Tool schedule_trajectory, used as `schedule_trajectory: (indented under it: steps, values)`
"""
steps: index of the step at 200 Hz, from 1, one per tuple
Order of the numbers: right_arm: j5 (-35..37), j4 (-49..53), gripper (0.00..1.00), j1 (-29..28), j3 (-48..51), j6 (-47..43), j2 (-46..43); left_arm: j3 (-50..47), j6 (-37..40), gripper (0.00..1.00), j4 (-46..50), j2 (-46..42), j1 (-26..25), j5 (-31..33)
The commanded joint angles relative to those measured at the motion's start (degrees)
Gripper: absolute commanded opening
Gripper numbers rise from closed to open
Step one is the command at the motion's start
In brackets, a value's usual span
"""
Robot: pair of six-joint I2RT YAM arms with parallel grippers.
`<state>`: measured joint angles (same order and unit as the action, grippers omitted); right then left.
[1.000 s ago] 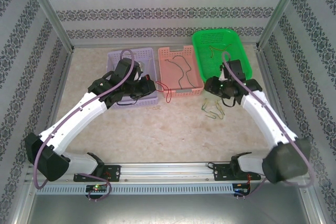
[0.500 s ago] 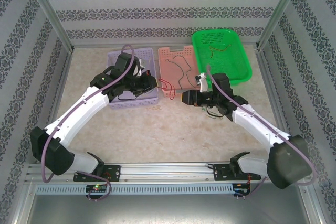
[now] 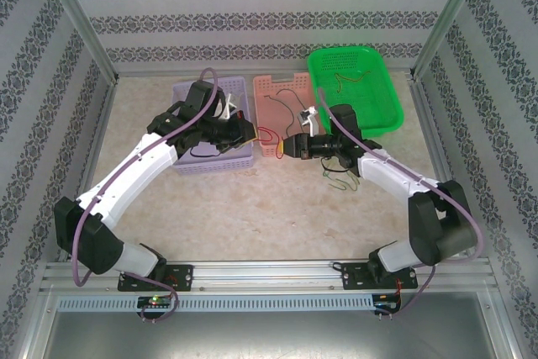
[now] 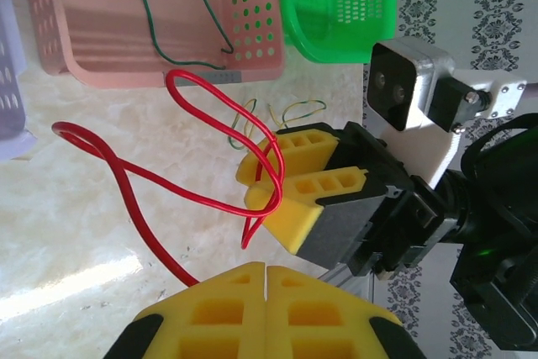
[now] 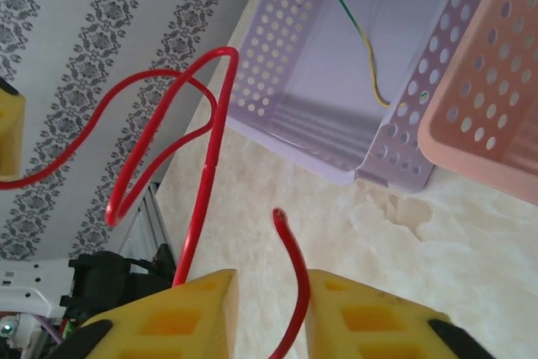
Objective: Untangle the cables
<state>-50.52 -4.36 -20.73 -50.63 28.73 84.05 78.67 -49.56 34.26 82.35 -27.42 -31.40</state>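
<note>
A red cable (image 3: 267, 134) hangs in loops between my two grippers, in front of the baskets. My left gripper (image 3: 250, 130) (image 4: 266, 271) is shut on one end of it; the cable (image 4: 126, 182) runs off under its left finger. My right gripper (image 3: 286, 147) (image 5: 271, 279) faces it from the right with a gap between its fingers. The cable's free end (image 5: 290, 292) stands in that gap against the right finger. From the left wrist, the right gripper (image 4: 248, 184) has a red loop lying across its fingers. Green and yellow cables (image 3: 340, 176) lie tangled on the table under the right arm.
Along the back stand three baskets. The lilac basket (image 3: 214, 164) (image 5: 336, 132) holds a green-yellow cable (image 5: 361, 39). The pink basket (image 3: 294, 149) (image 4: 252, 31) holds a dark green one (image 4: 147, 14). The green basket (image 3: 378, 115) holds thin cables (image 3: 349, 80). Patterned walls close in both sides.
My right arm has swung left from beside the green basket to the red cable, and its jaws have narrowed round the cable's end. The left gripper has shifted slightly right with the cable.
</note>
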Motion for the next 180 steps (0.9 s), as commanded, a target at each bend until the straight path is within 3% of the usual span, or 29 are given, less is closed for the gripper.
schedule_trajectory:
  steps: [1, 22, 81, 125, 180]
  values:
    - [-1.8, -2.8, 0.18, 0.3, -1.8, 0.1, 0.6, 1.8, 1.1, 0.00, 0.5, 0.5, 0.8, -1.5]
    - [1.7, -1.3, 0.00, 0.7, -2.3, 0.4, -0.4, 1.6, 0.9, 0.00, 0.2, 0.5, 0.8, -1.6]
    - [18.7, 0.6, 0.00, 10.3, -2.3, 4.7, -6.3, -3.2, -2.5, 0.00, -2.4, -3.9, 1.0, -4.0]
    - [22.6, -3.4, 0.00, 15.4, -8.2, 7.2, -3.5, -11.8, -4.3, 0.00, -0.8, -11.1, 2.1, -0.6]
    - [24.9, -6.3, 0.00, 18.2, -14.7, 14.4, 0.4, -24.5, -13.1, 0.00, -3.5, -22.1, 4.8, 5.4]
